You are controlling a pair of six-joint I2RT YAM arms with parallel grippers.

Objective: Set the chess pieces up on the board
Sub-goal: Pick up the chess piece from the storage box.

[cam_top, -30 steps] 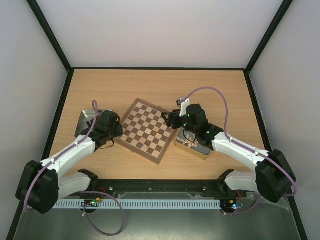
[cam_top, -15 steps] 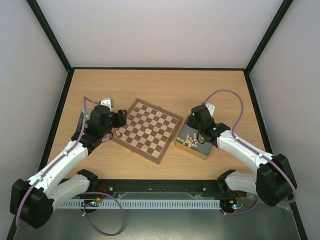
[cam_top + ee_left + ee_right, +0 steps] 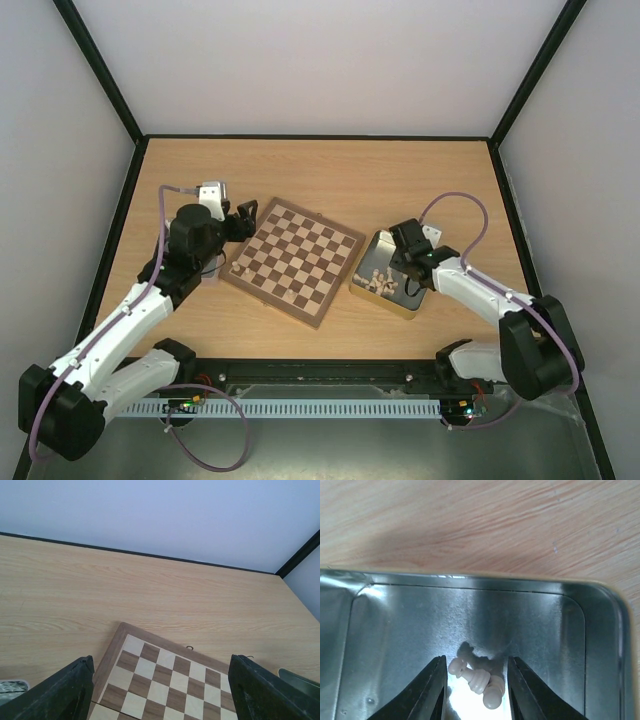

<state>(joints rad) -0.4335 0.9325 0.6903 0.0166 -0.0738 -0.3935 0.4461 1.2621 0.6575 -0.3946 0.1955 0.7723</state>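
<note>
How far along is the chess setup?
Barely begun. Done: a few pale pieces stand at the board's left corner and along its front-left edge. In hand: the right gripper is open around pale pieces lying in the tin; the left gripper is open, empty. Left: nearly every square is bare.

I am looking at two arms of one build: the left arm (image 3: 130, 315) and the right arm (image 3: 480, 292) each wear white moulded shells on the long links, with rounded matte black housings at the joints. A pale purple cable (image 3: 161, 230) runs along the left arm, and a matching purple cable (image 3: 455, 195) arcs over the right. A small white bracket (image 3: 211, 192) caps the left wrist. The left gripper (image 3: 240, 212) has broad black fingers (image 3: 70, 692). The right gripper (image 3: 475, 690) has smooth, tapered black fingers (image 3: 432, 692).
</note>
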